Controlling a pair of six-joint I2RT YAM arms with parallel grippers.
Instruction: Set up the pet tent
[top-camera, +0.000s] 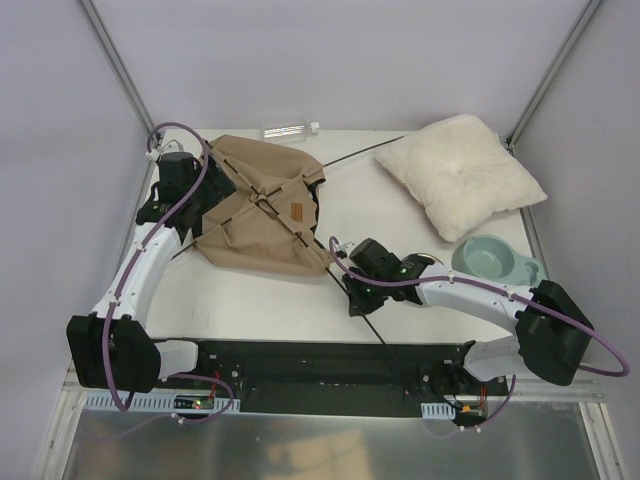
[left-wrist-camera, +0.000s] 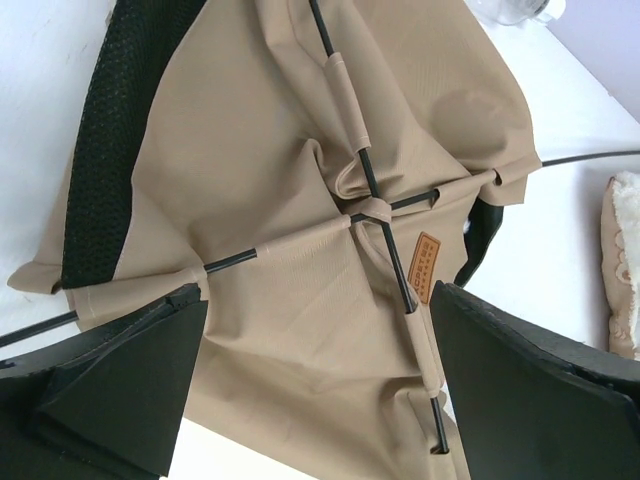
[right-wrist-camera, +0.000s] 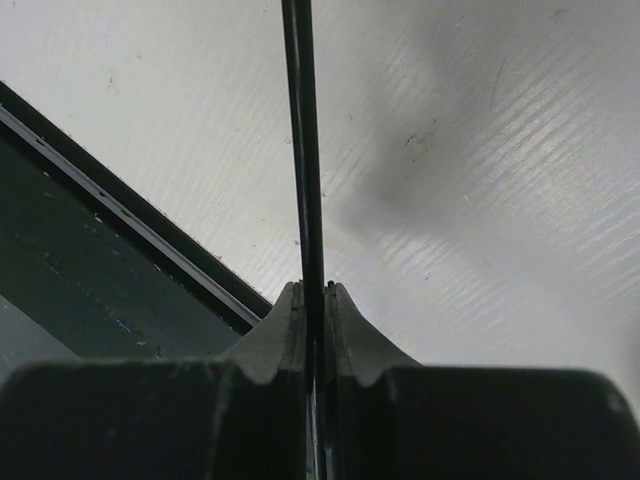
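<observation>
The pet tent lies collapsed at the back left of the table, tan fabric with crossed black poles and a brown label. In the left wrist view the tent fills the frame, with black mesh edging at its left. My left gripper hangs open over the tent's left edge, its fingers either side of the fabric and holding nothing. My right gripper is shut on a thin black pole that runs out of the tent's near right corner toward the table's front edge.
A fluffy off-white pillow lies at the back right. A teal pet bowl stands just behind my right arm. A small clear object lies at the back edge behind the tent. Another pole end sticks out toward the pillow.
</observation>
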